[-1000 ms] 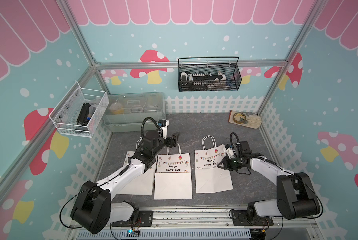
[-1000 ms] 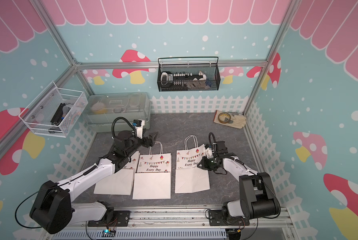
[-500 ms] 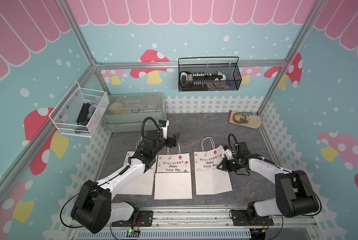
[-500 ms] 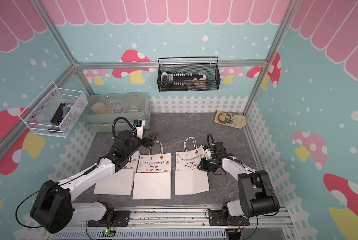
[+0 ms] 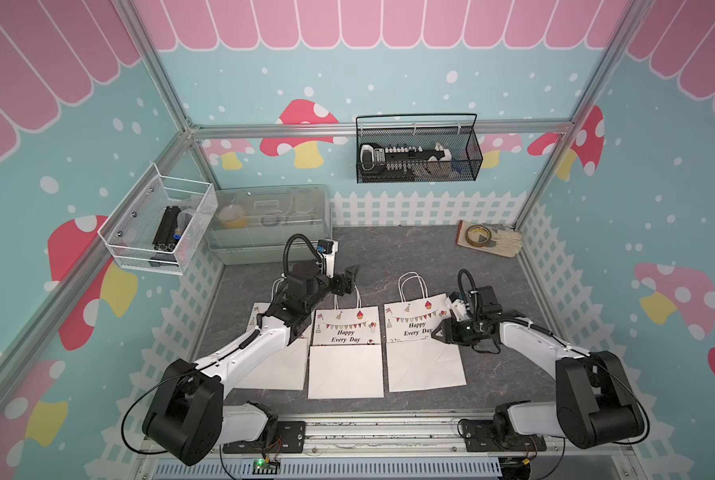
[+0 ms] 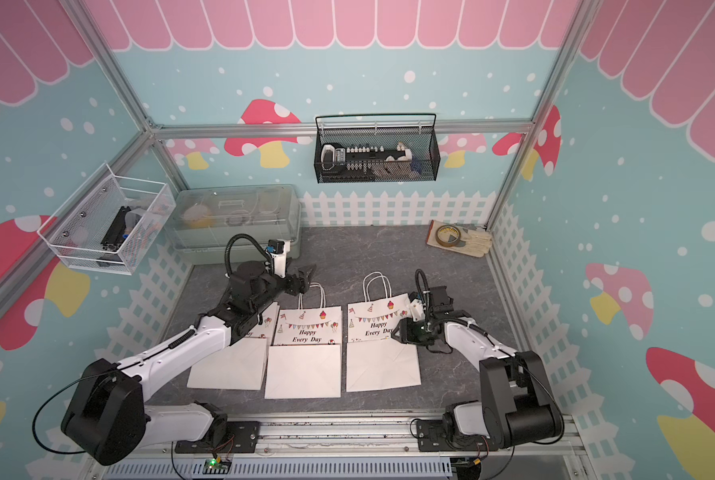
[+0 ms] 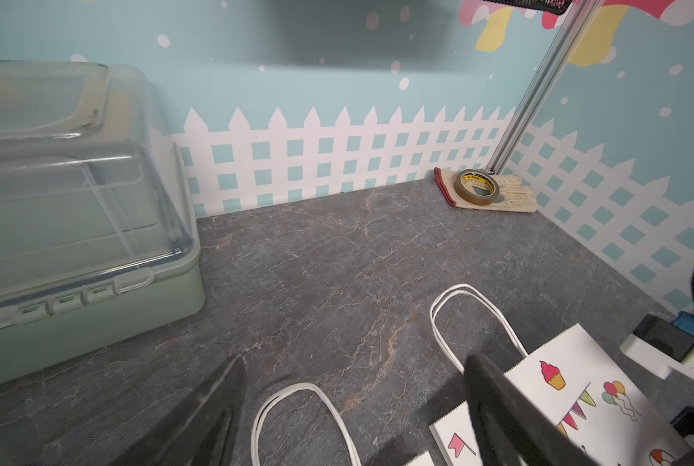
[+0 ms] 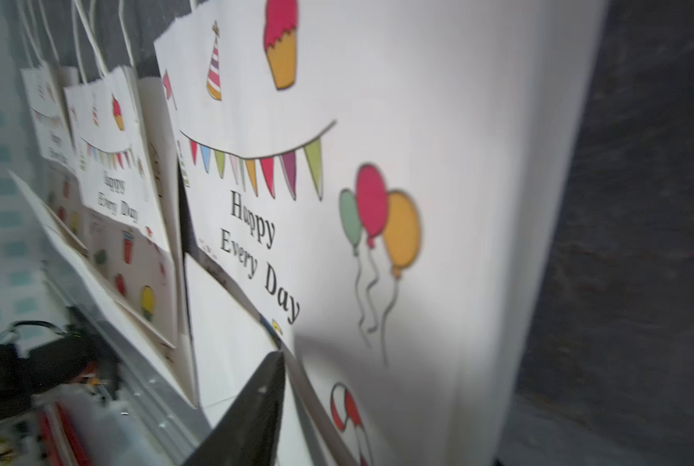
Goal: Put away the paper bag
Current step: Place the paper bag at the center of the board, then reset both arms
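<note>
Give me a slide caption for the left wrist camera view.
Open left gripper hovers over a bag handle; lidded box nearby, tape on a glove in the far corner.

- A robot lab cell, dressed up as a toy garden.
- A bare aluminium frame [image 5: 522, 124] holds printed walls showing mushrooms [image 5: 305, 112] and a picket fence [image 5: 422, 208].
- The left arm [image 5: 256, 345] and right arm [image 5: 534, 336] are mounted on a rail [image 5: 380, 432] along the near edge of the stone-look worktop [image 5: 389, 253].
- A black wire basket [image 5: 418, 174] and a white mesh basket [image 5: 139, 241] holding hardware hang on the walls.
</note>
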`<state>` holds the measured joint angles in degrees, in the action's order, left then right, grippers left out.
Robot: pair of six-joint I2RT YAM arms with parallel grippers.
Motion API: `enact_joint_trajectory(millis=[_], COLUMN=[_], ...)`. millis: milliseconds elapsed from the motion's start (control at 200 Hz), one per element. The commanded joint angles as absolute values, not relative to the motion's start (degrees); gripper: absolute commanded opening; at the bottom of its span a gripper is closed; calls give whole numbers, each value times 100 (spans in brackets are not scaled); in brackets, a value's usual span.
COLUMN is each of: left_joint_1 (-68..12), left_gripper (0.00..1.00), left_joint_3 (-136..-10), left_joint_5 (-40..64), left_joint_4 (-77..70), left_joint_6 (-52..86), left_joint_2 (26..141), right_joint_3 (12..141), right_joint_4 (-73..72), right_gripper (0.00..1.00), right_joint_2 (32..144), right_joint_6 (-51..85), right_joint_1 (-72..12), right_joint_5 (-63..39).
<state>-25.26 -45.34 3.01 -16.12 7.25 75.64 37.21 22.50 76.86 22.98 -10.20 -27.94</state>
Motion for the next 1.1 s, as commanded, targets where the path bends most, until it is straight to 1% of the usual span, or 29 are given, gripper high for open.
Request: enact_joint_trajectory(millis=[0,35,105,240,265,370,425,475,590,640,740,795,850,906,1001,1096], left_joint_1=[-2540,-2540,-2532,-2532,-2531,-2531,-2531,-2531,-2514,-2493,-2374,-2071,-1829,-1618,-1284,-798], left_gripper=[85,85,85,85,85,85,85,85,85,85,86,86,86,86,86,86], left_joint_3=[-4588,-4586,-4562,-4518,-4519,-4484,-4444,-4385,-4181,-3999,-3494,-3293,-3098,-2812,-2369,-2159], left_joint_5=[136,112,51,-117,-169,-423,-664,-1097,-2219,-2653,-3058,-3215,-3222,-3064,-2402,-1569], left_joint_4=[-1619,-1596,-1580,-1469,-1443,-1253,-1072,-876,-432,-445,-849,-972,-1204,-1742,-2967,-4003], left_joint_6=[570,550,528,476,458,425,348,183,-166,-273,-630,-736,-649,-478,-425,-387], left_joint_2=[7573,7561,7518,7381,7339,7059,6858,6686,6324,6157,5999,6096,6245,6354,6470,6806], right_joint_3=[3898,3926,3964,4070,4092,4204,4260,4289,4212,4164,4071,3967,3720,3341,2689,2327], right_joint_4=[2565,2575,2566,2566,2573,2568,2511,2370,1805,1519,845,346,-413,-1348,-2927,-3697], right_gripper=[60,65,70,75,78,84,87,88,99,99,99,99,99,99,99,99], right_joint_2=[7313,7262,7284,7431,7423,7027,6676,6344,5791,5693,5763,5914,6110,6309,6778,7358], right_joint_6=[2193,2180,2145,2034,2026,1996,1957,1916,1787,1654,1117,757,407,-2,-341,-208], right_joint_1=[-1046,-1050,-1055,-1046,-1051,-1047,-1050,-1051,-1043,-1037,-1042,-1028,-1019,-988,-930,-815], right_joint_5=[-1702,-1587,-1522,-1567,-1555,-1295,-1024,-768,4,372,1058,1506,1945,2197,2492,2616])
